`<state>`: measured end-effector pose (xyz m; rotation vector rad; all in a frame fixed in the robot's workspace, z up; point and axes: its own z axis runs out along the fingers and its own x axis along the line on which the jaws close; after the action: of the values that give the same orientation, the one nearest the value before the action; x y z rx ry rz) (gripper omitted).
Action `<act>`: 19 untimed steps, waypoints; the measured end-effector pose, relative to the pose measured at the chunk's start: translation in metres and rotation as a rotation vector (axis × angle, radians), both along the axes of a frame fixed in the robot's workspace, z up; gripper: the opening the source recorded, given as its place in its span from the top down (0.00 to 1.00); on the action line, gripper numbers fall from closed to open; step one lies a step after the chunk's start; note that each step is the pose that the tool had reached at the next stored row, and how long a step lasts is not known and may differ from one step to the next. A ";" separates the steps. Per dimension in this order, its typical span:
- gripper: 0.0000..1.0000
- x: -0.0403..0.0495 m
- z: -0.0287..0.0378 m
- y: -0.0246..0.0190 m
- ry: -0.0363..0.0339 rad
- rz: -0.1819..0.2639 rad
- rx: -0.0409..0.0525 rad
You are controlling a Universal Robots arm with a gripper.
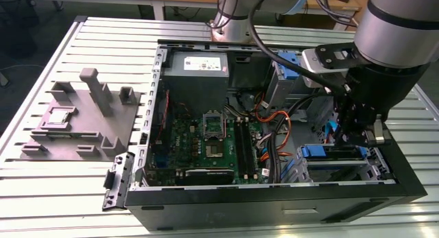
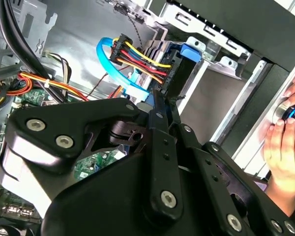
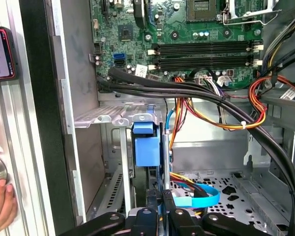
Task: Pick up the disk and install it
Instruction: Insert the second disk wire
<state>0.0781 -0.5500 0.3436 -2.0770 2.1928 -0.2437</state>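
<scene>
Open computer case (image 1: 274,209), lying on its side on a slatted metal table (image 1: 61,197), serves as the reference for everything noted here.

- Motherboard (image 1: 205,140) covers the case floor in its middle part. The grey power-supply box (image 1: 195,68) sits in the case's far corner, toward the exterior view's left.
- Robot arm reaches down into the case at the near corner on the exterior view's right. The gripper (image 1: 357,141) hangs over the metal drive cage (image 1: 373,168) in that corner.
- The disk (image 1: 334,152) stands on edge in that cage. Its blue bracket faces up toward the case opening, directly beneath the gripper. In the first wrist view the blue tab of the disk (image 3: 146,146) sits between two upright silver cage rails, in line with the gripper (image 3: 159,216).
- Tool state: it is shut, too narrow to be clamped across the disk, but I cannot tell whether it holds some thin part (the black linkage blocks the contact area in both wrist views).
- A bundle of red, yellow and black wires (image 2: 137,56) ends in a black connector just beside the disk inside the case. A light-blue flat cable (image 3: 201,197) curls on the case floor nearby.
- An upright blue plastic carrier (image 1: 291,66) stands at the far side of the case, near the arm's base.
- Outside the case, a grey moulded fixture (image 1: 82,120) rests on the table at the exterior view's left.
- A person's hand (image 2: 284,142) rests just outside the case wall on a round knob-like object.
</scene>
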 end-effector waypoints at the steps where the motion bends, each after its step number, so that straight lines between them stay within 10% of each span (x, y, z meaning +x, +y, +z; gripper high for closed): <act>1: 0.84 0.0000 -0.0003 -0.0003 -0.0002 0.008 0.0001; 19: 0.84 0.0006 -0.0056 -0.0031 -0.0018 0.050 0.0001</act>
<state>0.0787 -0.5532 0.3380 -2.1275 2.1366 -0.2408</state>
